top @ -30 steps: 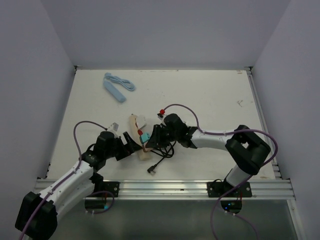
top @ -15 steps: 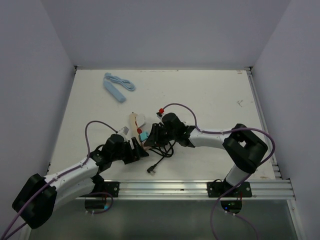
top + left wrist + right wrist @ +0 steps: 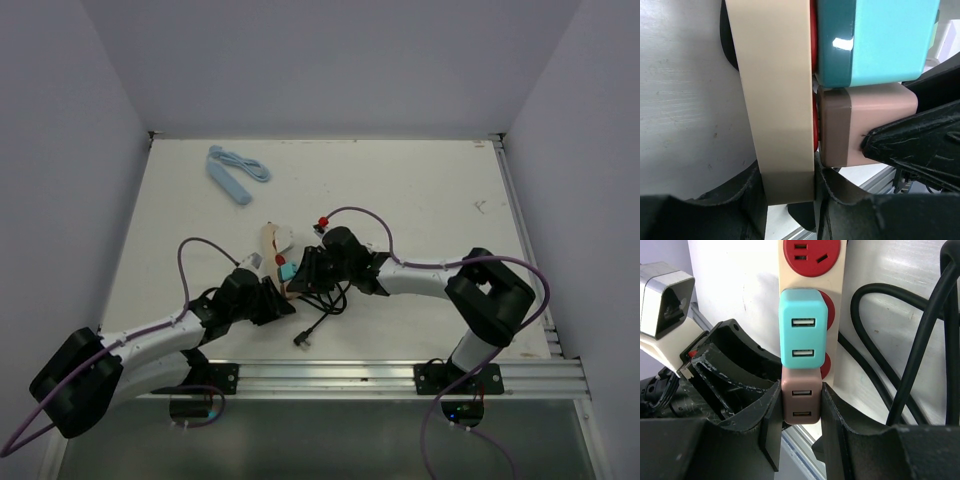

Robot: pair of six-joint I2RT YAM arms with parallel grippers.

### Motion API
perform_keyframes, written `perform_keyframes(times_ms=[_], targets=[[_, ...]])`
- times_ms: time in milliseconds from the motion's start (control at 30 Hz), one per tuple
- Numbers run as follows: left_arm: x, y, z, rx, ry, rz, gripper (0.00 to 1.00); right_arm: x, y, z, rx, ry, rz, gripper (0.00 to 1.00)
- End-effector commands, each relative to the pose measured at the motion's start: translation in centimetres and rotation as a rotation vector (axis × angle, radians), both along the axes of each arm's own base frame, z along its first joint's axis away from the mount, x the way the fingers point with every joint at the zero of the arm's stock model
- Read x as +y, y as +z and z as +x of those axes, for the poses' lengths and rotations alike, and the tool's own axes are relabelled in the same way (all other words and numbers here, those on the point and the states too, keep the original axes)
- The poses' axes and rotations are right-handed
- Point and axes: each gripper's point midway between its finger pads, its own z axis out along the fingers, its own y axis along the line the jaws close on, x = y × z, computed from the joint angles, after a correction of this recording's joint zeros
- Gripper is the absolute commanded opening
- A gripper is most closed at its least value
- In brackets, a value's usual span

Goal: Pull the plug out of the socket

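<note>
Fingers of the left gripper [image 3: 277,303] sit clamped on the near end of the beige power strip [image 3: 268,243] in the top view; the right gripper [image 3: 300,272] comes at the strip from the right, beside the teal plug [image 3: 287,271]; a second ago the left gripper stood open just to the strip's left, close by. The matte white table [image 3: 420,190] lies open on its far and right sides; a pale blue strip [image 3: 228,178] rests near the far left corner, and a black cable [image 3: 320,322] loops toward the near edge.

From the left wrist, the power strip [image 3: 777,100] shows edge-on, smooth and flat, its end pinched between the dark left fingers [image 3: 725,205]; the glossy teal plug [image 3: 875,40] and a rounded tan plug [image 3: 860,125] stand out of it side by side, touching; a scuffed black finger of the right gripper presses on the tan plug.

From the right wrist, the right fingers [image 3: 771,420] pinch the tan plug [image 3: 800,402] on both flanks; it sits in the strip's end socket, red showing behind it, hard against the teal plug [image 3: 803,327]; the black cable [image 3: 920,340] curves alongside.
</note>
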Motion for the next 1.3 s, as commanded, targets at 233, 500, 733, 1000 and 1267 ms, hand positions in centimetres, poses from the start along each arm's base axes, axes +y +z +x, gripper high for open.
perform_keyframes(times_ms=[233,500,733,1000,1267], targets=[[2.6,-1.2,0.1,0.006,0.147,0.061,0.0,0.4,3.6,0.7,-0.067,-0.02,0.074,0.0],[5.0,-3.2,-1.1,0.096,0.243,0.146,0.0,-1.5,5.0,1.1,-0.086,-0.029,0.05,0.0],[5.3,-4.2,-1.8,0.149,0.234,0.191,0.0,-3.6,4.9,1.7,-0.059,-0.025,-0.041,0.0],[5.4,-5.4,-2.3,0.194,0.201,0.254,0.0,-4.8,4.5,2.0,-0.021,-0.04,-0.089,0.0],[5.2,-6.1,-2.3,0.214,0.171,0.377,0.0,-5.5,7.7,3.1,-0.049,-0.058,-0.117,0.0]])
